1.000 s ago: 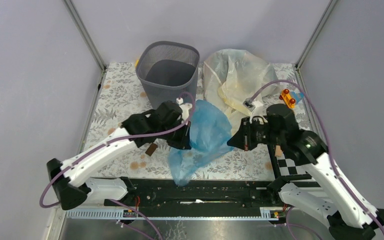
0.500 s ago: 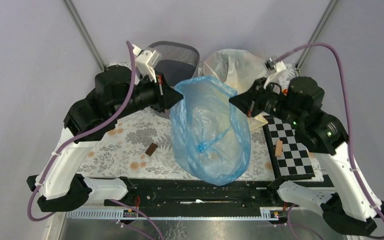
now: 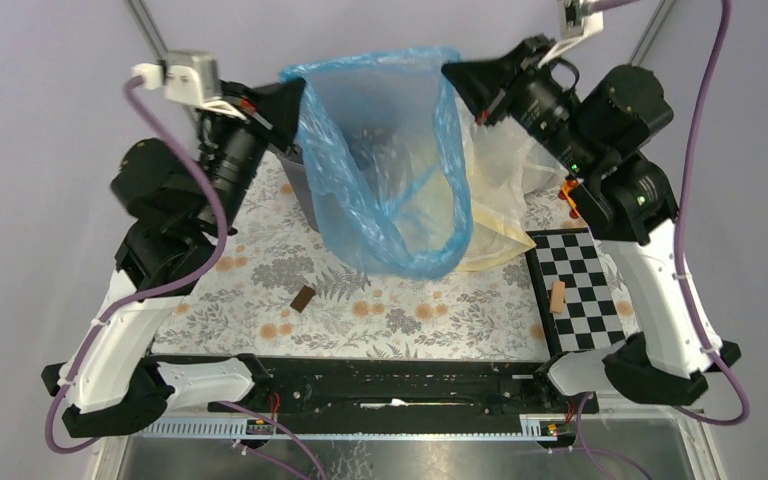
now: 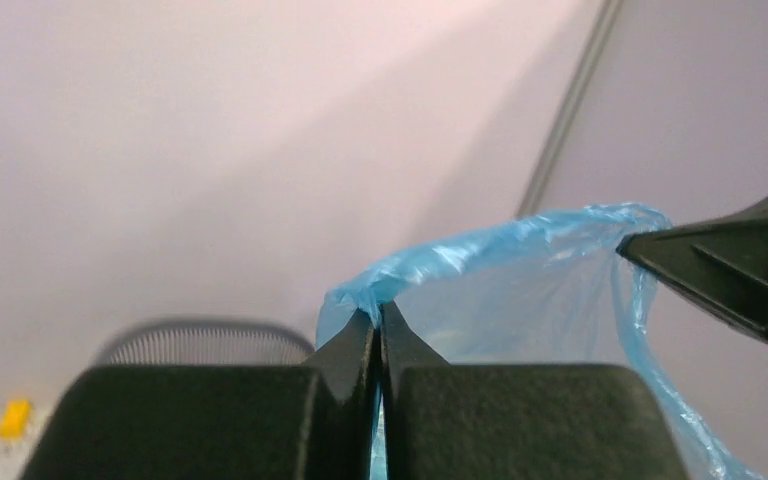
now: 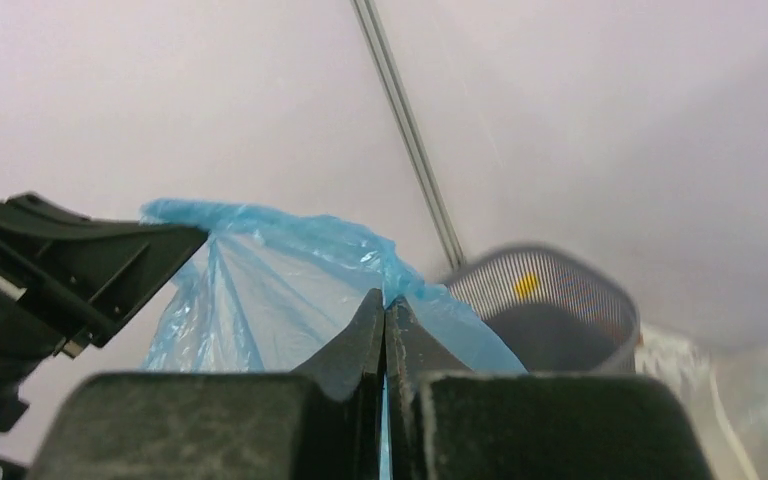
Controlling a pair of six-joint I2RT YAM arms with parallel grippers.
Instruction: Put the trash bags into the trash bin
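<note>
A blue translucent trash bag (image 3: 390, 170) hangs stretched between both grippers, high over the table and in front of the trash bin (image 3: 295, 178), which it mostly hides. My left gripper (image 3: 298, 88) is shut on the bag's left rim; in the left wrist view (image 4: 378, 312) the film is pinched between the closed tips. My right gripper (image 3: 448, 72) is shut on the right rim, also seen in the right wrist view (image 5: 385, 300). The mesh bin shows in the left wrist view (image 4: 200, 340) and the right wrist view (image 5: 550, 310). A cream trash bag (image 3: 505, 190) lies behind on the right.
A small brown block (image 3: 302, 298) lies on the floral mat (image 3: 260, 270). A checkerboard (image 3: 580, 290) with a wooden piece (image 3: 557, 296) sits at the right. An orange toy (image 3: 567, 192) is behind the right arm. Grey walls and metal posts enclose the cell.
Both arms have lifted the blue bag from the table, raised it high and carried it back toward the bin, spreading its mouth open.
</note>
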